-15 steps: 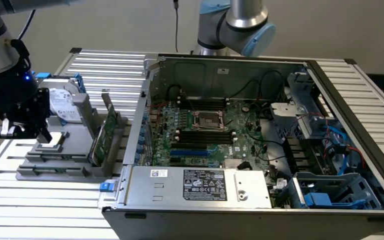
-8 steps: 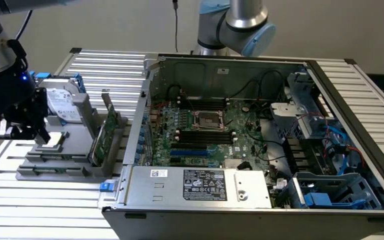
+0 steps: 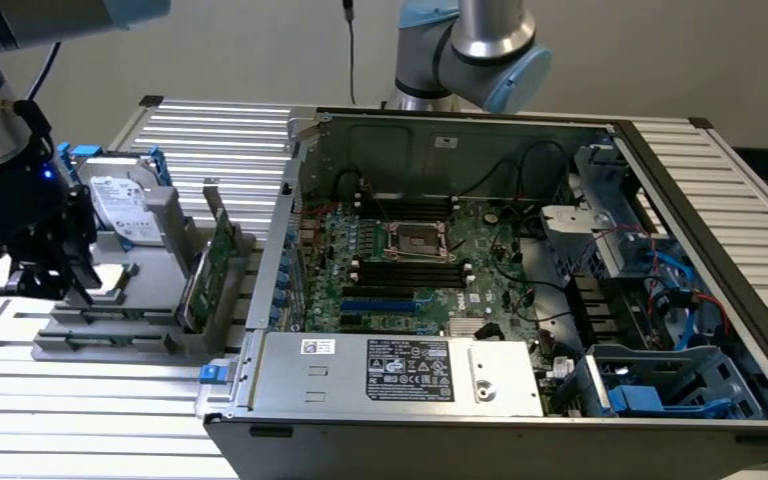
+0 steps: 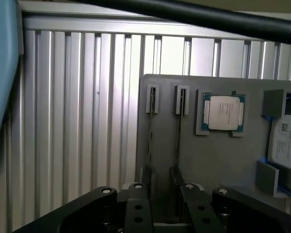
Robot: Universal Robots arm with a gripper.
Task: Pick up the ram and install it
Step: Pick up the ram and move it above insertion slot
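Gripper (image 3: 40,285) at ext view's left, low over grey holder tray (image 3: 104,335). Fingers (image 4: 138,196) spread, nothing btwn. Below them two narrow slots (image 4: 151,131), thin dark line in each; cannot tell if that is ram edge-on. Same tray: CPU (image 4: 223,112), hard drive (image 3: 128,210), wide green card (image 3: 213,262) upright. Open PC case (image 3: 704,250) just beside tray, on ext view's right, mobo (image 3: 411,270) inside.

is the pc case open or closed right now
Open: the computer case is uncovered on its upper side, and the motherboard inside lies in plain view.
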